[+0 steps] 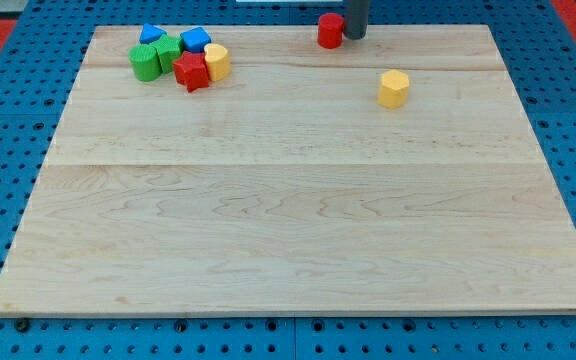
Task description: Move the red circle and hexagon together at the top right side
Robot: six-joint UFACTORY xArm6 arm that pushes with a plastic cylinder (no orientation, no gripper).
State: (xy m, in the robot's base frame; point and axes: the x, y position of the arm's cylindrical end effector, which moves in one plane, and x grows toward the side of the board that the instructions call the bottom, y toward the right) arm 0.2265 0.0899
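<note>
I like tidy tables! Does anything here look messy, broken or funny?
Nothing is broken or spilled. The red circle sits almost at the board's top edge, my tip touching its right side, apart from the yellow hexagon.

I see the red circle (330, 31) standing upright as a short cylinder at the view's top edge of the tabletop (298, 220), a little right of centre, with my tip (354, 36) just beside it on the view's right. The yellow hexagon (393, 89) sits flat lower down and further to the view's right, well apart from the red circle.
</note>
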